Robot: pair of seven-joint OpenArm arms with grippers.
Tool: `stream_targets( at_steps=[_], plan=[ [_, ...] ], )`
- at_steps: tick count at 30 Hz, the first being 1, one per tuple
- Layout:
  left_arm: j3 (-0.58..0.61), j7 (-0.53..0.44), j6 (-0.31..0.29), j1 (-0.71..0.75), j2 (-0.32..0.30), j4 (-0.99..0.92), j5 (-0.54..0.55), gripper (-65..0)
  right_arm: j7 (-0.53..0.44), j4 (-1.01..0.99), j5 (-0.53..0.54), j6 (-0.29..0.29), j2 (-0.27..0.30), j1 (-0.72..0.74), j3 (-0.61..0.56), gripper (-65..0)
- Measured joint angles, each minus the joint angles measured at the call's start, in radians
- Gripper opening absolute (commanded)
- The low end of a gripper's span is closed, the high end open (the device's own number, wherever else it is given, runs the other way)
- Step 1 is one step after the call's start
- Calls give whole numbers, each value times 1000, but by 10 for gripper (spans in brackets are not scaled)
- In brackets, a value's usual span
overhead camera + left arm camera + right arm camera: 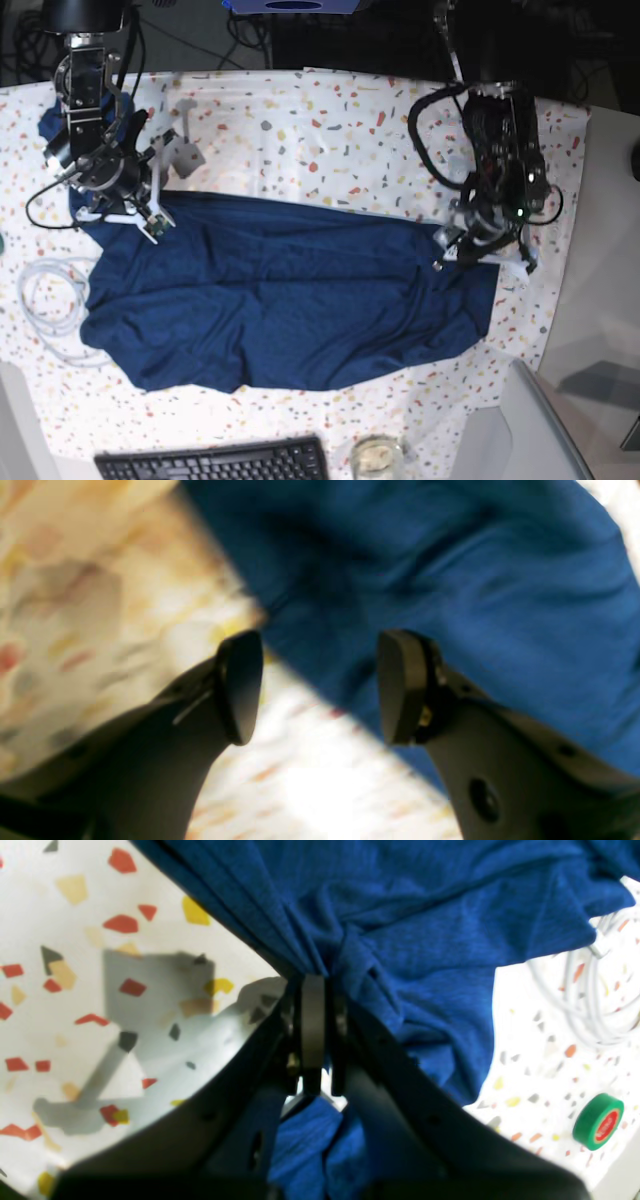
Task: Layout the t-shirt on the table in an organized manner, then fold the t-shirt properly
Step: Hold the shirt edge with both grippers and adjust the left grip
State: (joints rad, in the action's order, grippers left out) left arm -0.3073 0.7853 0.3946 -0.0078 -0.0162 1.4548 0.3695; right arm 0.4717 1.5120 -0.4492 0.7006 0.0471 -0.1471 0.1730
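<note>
Speckled table [350, 130], t-shirt [290, 300] spread, left pincer [320, 687] released, right pincer [313, 985] grasping t-shirt

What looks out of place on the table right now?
The t-shirt lies wrinkled and uneven, one end bunched in the shut right gripper. A loose white cable and green tape roll clutter the table beside it.

A black keyboard [212, 462] lies at the table's near edge, beside a glass [376, 457]. White cable [48, 305] coils near the left edge. Darkness beyond the far edge.
</note>
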Motion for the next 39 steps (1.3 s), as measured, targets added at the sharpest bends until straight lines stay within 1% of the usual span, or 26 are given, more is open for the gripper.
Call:
stream_targets(
  at_steps=[2,4,7,9,12,22,26,36,39],
  plan=[
    [-47,-83,-48,61,-1,-2,-2,-306,4,0,-1,0,3,0,0,-650],
    [-60,-165,-61,91,-5,-24,-5,-306,3,0,0,0,2,2,0,-650],
    [-57,-189,-71,78,-2,-83,-8,-306,1,0,-1,0,1,2,0,-650],
    [-41,-192,-108,61,2,-107,-3,-306,1,0,0,0,2,3,0,-650],
    [-8,-192,-142,30,-3,-132,-5,-306,2,0,-1,0,2,6,0,-650],
    [4,-192,-134,-39,-2,-164,-6,-308,2,0,-1,0,2,8,0,-650],
    [4,-195,-137,-86,-3,-264,-2,-308,0,0,0,0,2,8,0,-650],
    [6,-206,-138,-83,-3,-277,-2,-309,1,0,0,0,2,10,0,-650],
    [6,-194,-137,-62,-2,-241,-1,-309,1,0,0,0,2,10,0,-650]
  ],
)
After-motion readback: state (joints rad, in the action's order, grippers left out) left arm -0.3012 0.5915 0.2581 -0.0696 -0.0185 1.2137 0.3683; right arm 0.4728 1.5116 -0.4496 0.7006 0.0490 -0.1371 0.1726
